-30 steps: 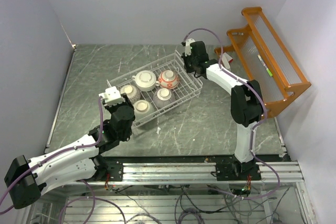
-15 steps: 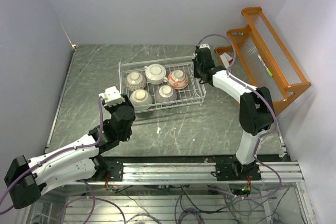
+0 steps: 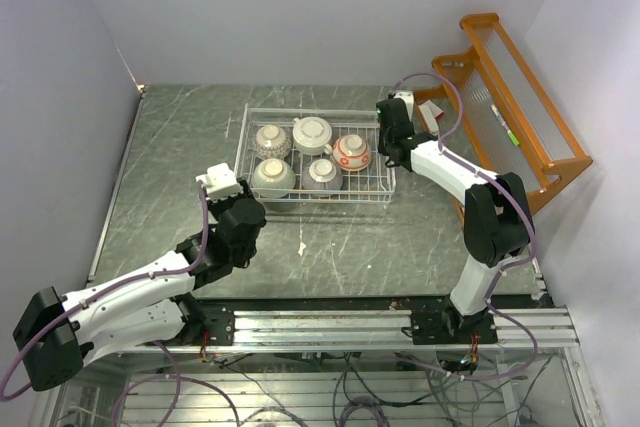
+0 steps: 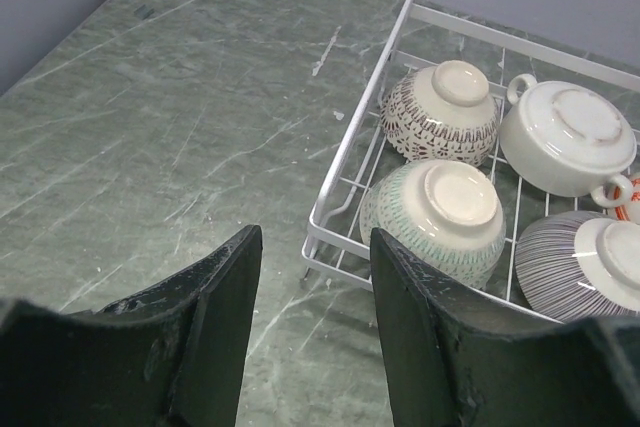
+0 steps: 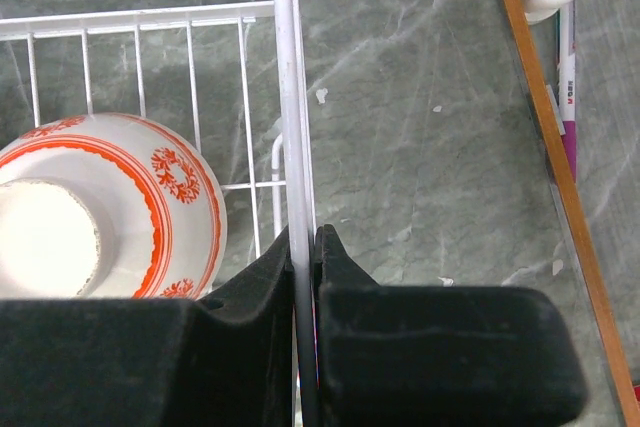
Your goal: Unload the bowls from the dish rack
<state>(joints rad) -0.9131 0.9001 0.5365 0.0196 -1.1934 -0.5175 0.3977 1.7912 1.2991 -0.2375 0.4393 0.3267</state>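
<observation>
Marbled green table [image 3: 170, 167]; right tool [image 5: 304, 239] pinching thin white-wire dish rack [image 5: 285, 67] rim; left tool [image 4: 315, 247] wide.

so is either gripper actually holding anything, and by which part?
The right gripper is shut on the dish rack, pinching the rim wire at its right end. The left gripper is open, holding nothing.
</observation>
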